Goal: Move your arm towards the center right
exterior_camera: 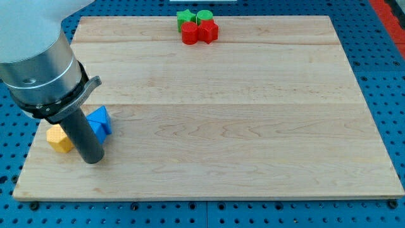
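Tip (93, 159) down at lower left of the board (253, 158), between yellow block (59, 139) and blue block (99, 121), no claw fitted, middle-right goal far across to the right.

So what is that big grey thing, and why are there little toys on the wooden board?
That grey thing is a robot arm. It has no hand, only a dark rod, and nothing is held. Its tip slides on the wooden board to push blocks. There is one picture, looking down from above the board. The tip sits at the view's bottom left, between a yellow block and a blue block. At the view's top, two green blocks and two red blocks huddle together.
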Tool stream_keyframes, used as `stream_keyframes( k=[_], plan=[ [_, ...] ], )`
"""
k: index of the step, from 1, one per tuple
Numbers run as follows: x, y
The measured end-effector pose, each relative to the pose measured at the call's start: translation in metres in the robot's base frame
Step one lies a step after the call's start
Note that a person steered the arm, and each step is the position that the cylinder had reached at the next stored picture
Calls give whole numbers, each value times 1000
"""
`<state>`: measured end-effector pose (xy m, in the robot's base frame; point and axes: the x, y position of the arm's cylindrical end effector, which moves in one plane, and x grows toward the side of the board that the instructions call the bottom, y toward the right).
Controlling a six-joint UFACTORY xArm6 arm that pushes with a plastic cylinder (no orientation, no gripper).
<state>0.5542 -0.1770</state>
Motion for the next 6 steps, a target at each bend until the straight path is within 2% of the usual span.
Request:
stream_keyframes(
  k=[2, 3, 5, 6],
  plan=[
    [-4, 16],
    [-37, 59],
    [-62, 69],
    [-93, 109]
  ],
)
